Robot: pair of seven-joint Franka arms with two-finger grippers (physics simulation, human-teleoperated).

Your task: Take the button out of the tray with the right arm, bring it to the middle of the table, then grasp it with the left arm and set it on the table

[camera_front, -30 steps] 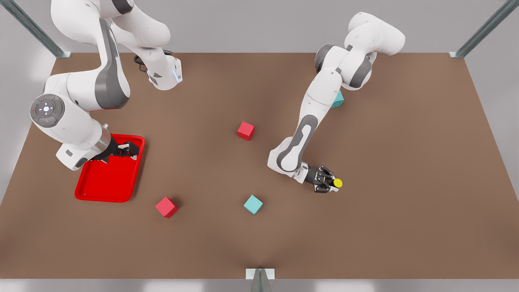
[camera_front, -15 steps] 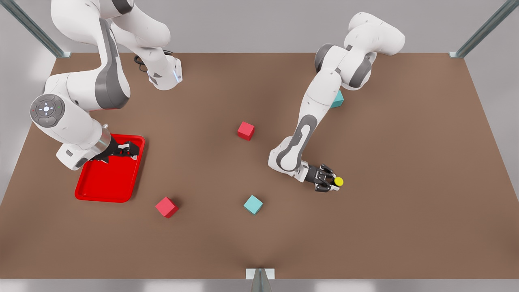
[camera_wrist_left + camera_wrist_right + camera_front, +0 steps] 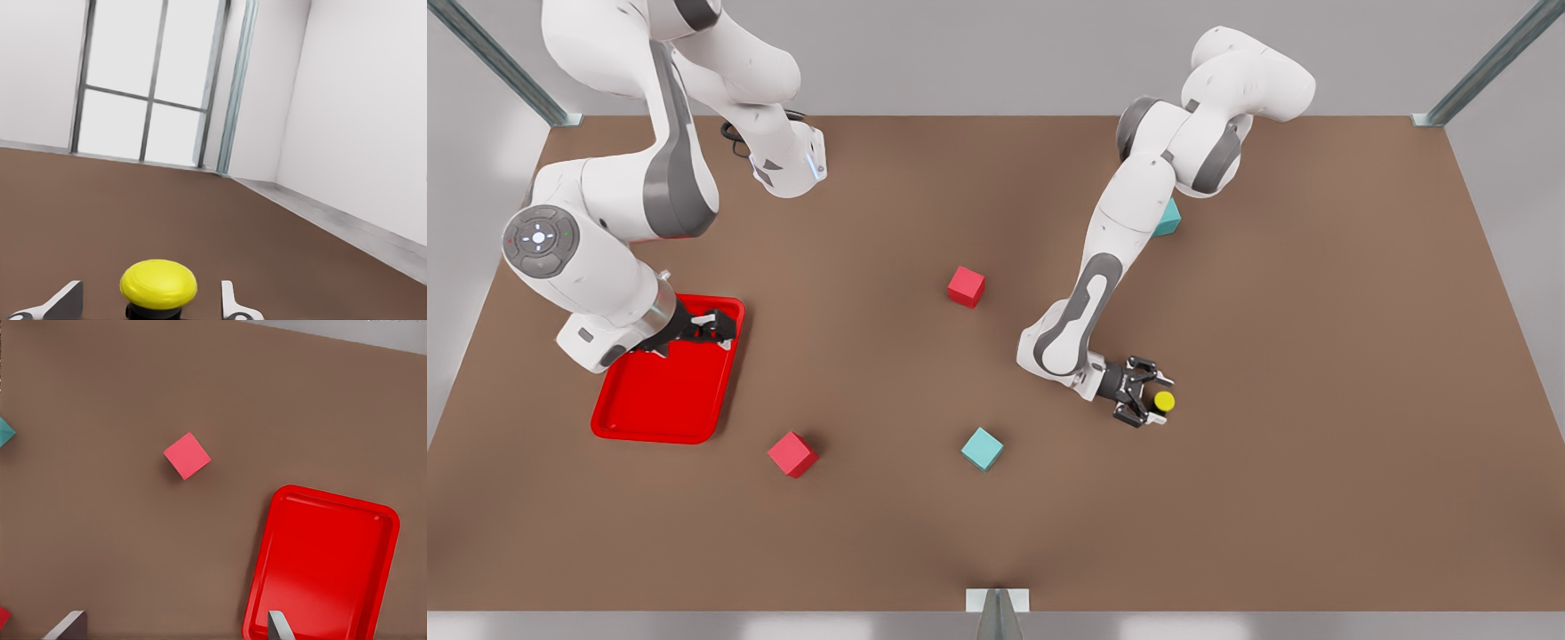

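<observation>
Table (image 3: 1316, 498): one, brown, spanning most of the front view.

Cubes: two teal, two red. One red cube (image 3: 792, 454) and one teal cube (image 3: 982, 448) lie lower centre; a second red cube (image 3: 966, 286) sits mid-frame; the second teal cube (image 3: 1167, 219) in the upper right is largely hidden behind an arm.

Button (image 3: 1164, 401): one, yellow cap on a black base, right of centre on the table, between the spread fingers of the left gripper (image 3: 1149, 402); in the left wrist view there is a gap on either side of the cap, and the base is cut off by the frame edge.

Tray (image 3: 649, 418): one, red, at the front view's lower left, its upper part covered by the right gripper (image 3: 720, 327), which hangs over it with fingers apart and nothing between them.

Arms: two, white and grey.

No legible writing.
</observation>
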